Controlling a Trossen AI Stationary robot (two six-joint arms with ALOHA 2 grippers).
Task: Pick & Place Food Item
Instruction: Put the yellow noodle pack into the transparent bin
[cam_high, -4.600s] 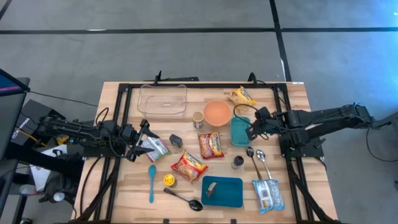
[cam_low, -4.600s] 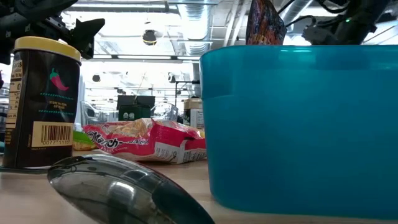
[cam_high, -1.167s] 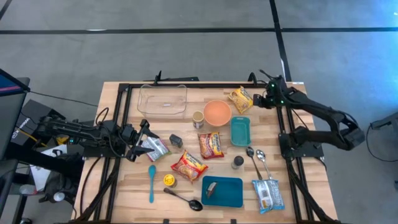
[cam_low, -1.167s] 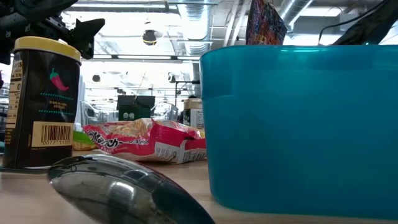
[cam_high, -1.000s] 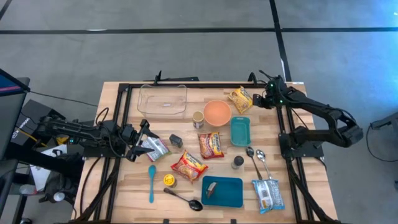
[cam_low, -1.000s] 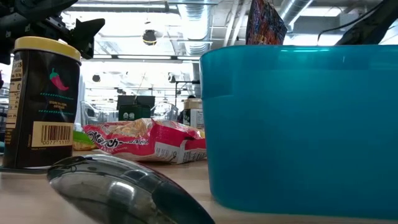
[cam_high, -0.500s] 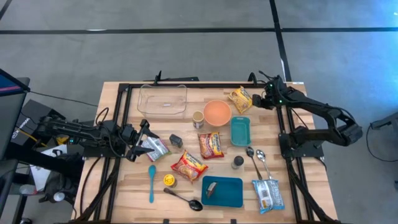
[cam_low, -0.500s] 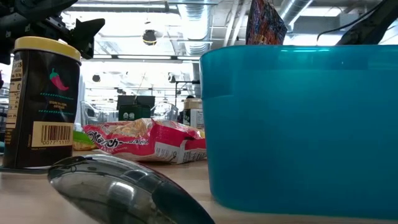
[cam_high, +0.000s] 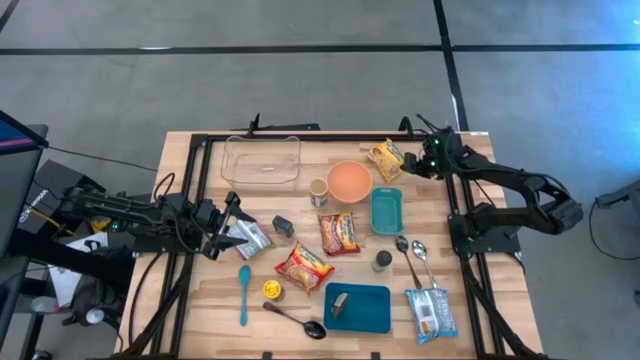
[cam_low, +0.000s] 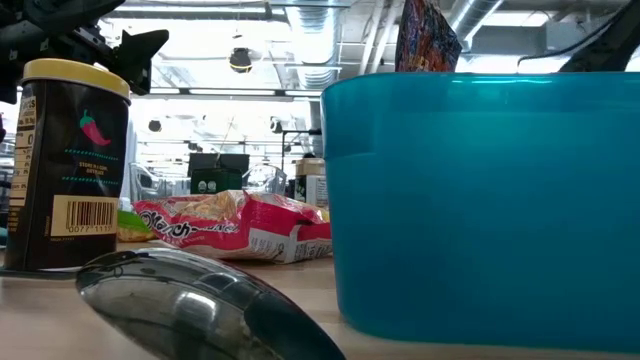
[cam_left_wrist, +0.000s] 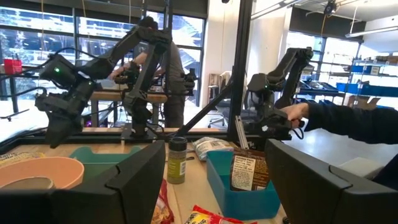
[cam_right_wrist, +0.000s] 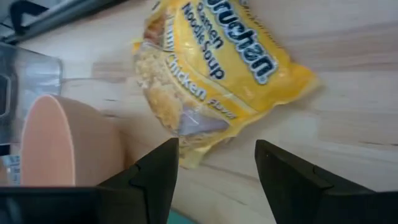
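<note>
A yellow chicken ramen packet (cam_high: 387, 157) lies flat on the wood at the table's far right, beside the orange bowl (cam_high: 349, 180). My right gripper (cam_high: 420, 163) stands just right of it, tipped downward. In the right wrist view the packet (cam_right_wrist: 214, 68) fills the space ahead of the open fingers (cam_right_wrist: 216, 180), which stand apart from it. My left gripper (cam_high: 232, 225) waits open at the table's left, beside a silver packet (cam_high: 252, 238); its wide-apart fingers (cam_left_wrist: 211, 180) hold nothing.
Near the ramen packet sit a teal container (cam_high: 386, 211), a small cup (cam_high: 318, 191) and a clear container (cam_high: 262, 160). Red noodle packets (cam_high: 339, 232), a spice jar (cam_high: 382, 261), spoons (cam_high: 412, 255) and a teal tray (cam_high: 358, 307) fill the middle. A person's sleeve (cam_left_wrist: 348, 121) shows beyond the table.
My right gripper has tipped further downward toward the yellow ramen packet, moving lower and across from the teal container to beside it. The packet has kept its place on the table.
</note>
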